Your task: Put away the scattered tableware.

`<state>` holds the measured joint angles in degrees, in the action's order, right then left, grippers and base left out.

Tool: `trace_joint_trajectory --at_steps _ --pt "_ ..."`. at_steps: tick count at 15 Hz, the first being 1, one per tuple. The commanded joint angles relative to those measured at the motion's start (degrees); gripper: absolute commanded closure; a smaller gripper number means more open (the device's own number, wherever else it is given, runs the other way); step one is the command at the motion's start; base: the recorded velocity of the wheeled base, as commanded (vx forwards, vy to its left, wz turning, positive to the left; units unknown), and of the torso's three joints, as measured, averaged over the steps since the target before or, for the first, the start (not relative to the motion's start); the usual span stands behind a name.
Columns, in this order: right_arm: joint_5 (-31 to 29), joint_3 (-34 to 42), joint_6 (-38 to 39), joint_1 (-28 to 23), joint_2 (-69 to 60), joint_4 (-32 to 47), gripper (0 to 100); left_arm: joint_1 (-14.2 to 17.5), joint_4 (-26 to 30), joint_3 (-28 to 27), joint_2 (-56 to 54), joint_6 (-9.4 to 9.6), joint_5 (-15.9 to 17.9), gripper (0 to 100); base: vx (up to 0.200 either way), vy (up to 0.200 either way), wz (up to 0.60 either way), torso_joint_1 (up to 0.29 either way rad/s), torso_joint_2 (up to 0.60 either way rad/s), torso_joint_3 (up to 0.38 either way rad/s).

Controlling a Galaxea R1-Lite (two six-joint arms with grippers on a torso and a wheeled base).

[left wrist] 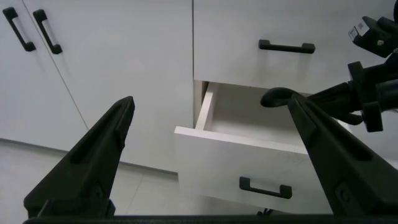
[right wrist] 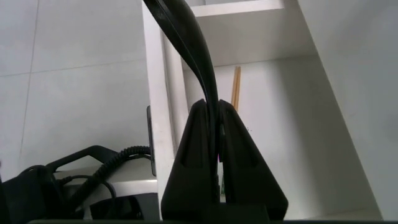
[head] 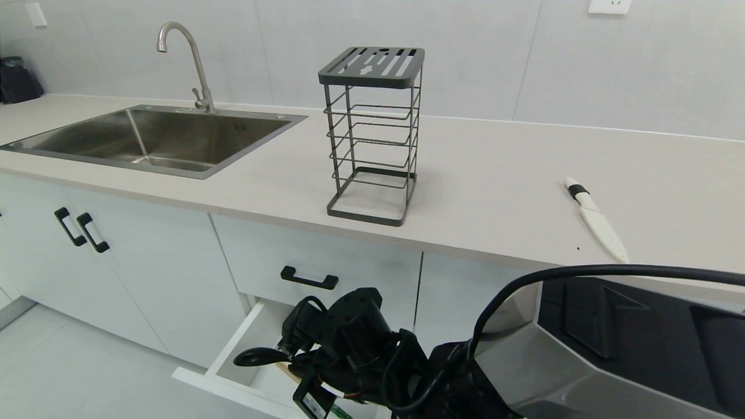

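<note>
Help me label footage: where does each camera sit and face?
Head view: on the head, looking down over the counter to the open drawer; right arm below.
Left wrist view: on the left arm, facing the cabinet fronts; open left gripper frames it.
Right wrist view: on the right arm, looking into the drawer; right gripper clamps a black spoon.
Shared: all show drawer and spoon.

Right gripper (head: 295, 362) holds black spoon (head: 256, 356) over open drawer (head: 224, 389); white knife (head: 596, 220) on counter (head: 495, 186).
</note>
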<state>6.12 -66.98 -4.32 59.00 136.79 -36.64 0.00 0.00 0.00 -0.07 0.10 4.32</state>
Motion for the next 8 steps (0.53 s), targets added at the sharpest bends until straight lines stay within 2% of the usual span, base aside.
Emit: trace_joint_trajectory --at_steps 1,8 --pt "0.0 0.1 0.4 -0.6 1.4 -0.1 100 0.0 0.0 0.0 0.1 -0.01 0.0 0 0.000 0.000 0.00 0.000 0.00 0.000" --pt "-0.1 -0.1 3.9 -1.5 6.8 -2.8 100 0.0 0.0 0.0 0.1 -0.01 0.0 0 0.000 0.000 0.00 0.000 0.00 0.000"
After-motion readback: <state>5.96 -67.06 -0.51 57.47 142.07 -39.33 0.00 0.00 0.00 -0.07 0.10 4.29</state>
